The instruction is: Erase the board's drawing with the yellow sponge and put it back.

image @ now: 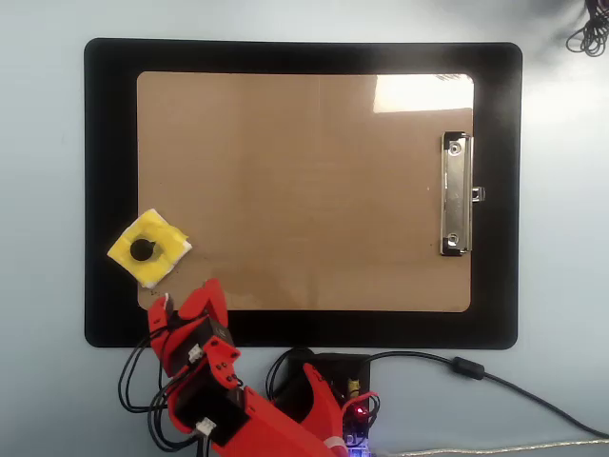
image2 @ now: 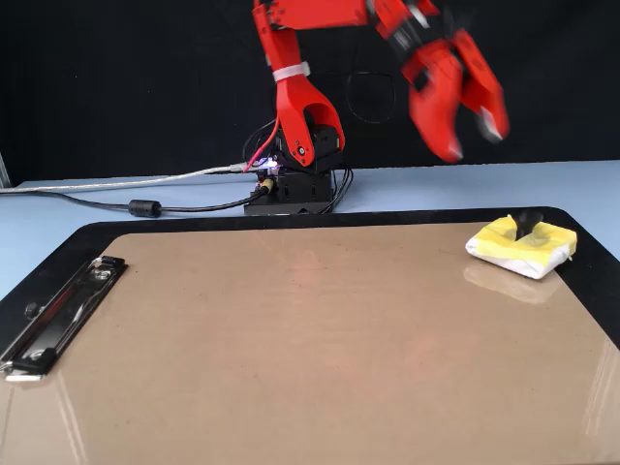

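The brown board [image: 304, 190] lies on a black mat [image: 109, 143] and also shows in the fixed view [image2: 310, 339]. No drawing shows on it in either view. The yellow sponge [image: 162, 231], with its black knob, rests on the board's left edge in the overhead view, partly over the mat. In the fixed view the sponge [image2: 523, 250] is at the right. My red gripper [image2: 473, 139] hangs in the air above and behind the sponge, jaws apart and empty. In the overhead view the gripper [image: 183, 300] is just below the sponge.
The board's silver clip [image: 456, 195] is on the side far from the sponge [image2: 58, 310]. The arm's base [image2: 295, 184] and its cables [image2: 145, 206] sit on the pale blue table behind the mat.
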